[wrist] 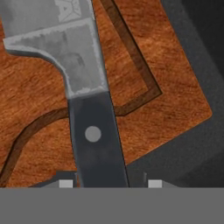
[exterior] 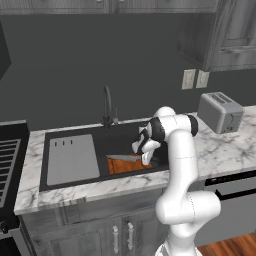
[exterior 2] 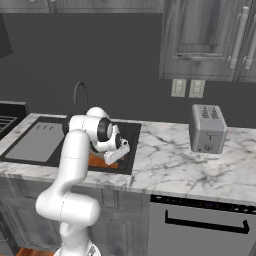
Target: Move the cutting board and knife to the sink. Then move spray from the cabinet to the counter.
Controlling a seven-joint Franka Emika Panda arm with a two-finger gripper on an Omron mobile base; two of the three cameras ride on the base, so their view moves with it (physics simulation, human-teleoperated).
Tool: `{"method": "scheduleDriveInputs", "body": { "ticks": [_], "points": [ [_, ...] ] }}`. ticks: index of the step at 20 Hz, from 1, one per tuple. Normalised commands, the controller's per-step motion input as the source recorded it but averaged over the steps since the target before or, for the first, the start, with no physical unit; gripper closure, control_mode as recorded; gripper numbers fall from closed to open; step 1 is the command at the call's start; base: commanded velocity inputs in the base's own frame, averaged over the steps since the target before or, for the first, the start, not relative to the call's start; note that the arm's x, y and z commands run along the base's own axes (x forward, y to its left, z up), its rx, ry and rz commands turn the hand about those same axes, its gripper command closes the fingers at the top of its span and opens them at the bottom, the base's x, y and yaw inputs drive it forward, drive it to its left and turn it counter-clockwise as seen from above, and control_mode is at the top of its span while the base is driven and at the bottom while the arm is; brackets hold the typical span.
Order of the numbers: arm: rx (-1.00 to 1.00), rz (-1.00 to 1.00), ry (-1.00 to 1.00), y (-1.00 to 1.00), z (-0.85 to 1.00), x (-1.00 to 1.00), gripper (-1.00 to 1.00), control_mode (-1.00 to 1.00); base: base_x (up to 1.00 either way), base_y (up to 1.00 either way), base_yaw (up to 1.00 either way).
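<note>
Sink [exterior: 75, 172] basin: knife [wrist: 83, 87] on cutting board [wrist: 166, 83], handle between pincer [wrist: 107, 183] tips.

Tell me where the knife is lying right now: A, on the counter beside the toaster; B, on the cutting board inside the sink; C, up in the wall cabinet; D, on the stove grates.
B: the knife lies flat across the cutting board, which sits in the dark sink.

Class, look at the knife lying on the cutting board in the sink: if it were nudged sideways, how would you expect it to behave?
The knife lies flat on the cutting board, so it would probably slide or pivot rather than roll. Its steel blade and riveted handle look rigid, so bending seems unlikely. The board's smooth face may offer little grip, and the handle overhangs its edge, so it could slip off into the sink.
</note>
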Motion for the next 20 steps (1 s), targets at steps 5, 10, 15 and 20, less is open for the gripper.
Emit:
{"method": "scheduleDriveInputs", "body": {
  "ticks": [5,10,15,20],
  "points": [
    [0.00,0.00,0.00,0.00,0.00,0.00,-1.00,-1.00,0.00,0.00,0.00],
    [0.00,0.00,0.00,0.00,0.00,0.00,-1.00,-1.00,0.00,0.00,0.00],
    [0.00,0.00,0.00,0.00,0.15,0.00,-1.00,-1.00,0.00,0.00,0.00],
    [0.00,0.00,-0.05,0.00,0.66,0.00,-1.00,-1.00,0.00,0.00,0.00]
  ]
}}
